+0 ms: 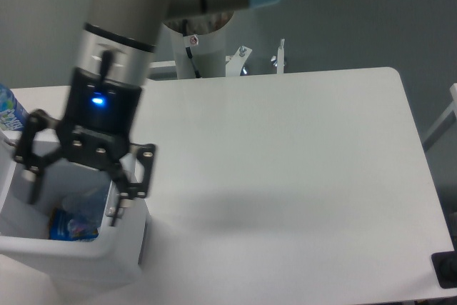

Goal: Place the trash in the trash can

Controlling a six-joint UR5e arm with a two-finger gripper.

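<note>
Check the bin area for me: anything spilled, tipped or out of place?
Nothing stands out. The trash can sits upright with blue-printed trash inside, nothing spilled on the table. The open gripper hangs over the bin, holding nothing.

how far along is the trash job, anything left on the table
Nearly done, it seems. The trash can holds something blue and clear, though I cannot identify it. The gripper hangs open and empty over the can. No trash shows on the white table; a labelled bottle stands at the left edge.

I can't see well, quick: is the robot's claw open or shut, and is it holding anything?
Gripper: open, holding nothing, above the bin.
</note>
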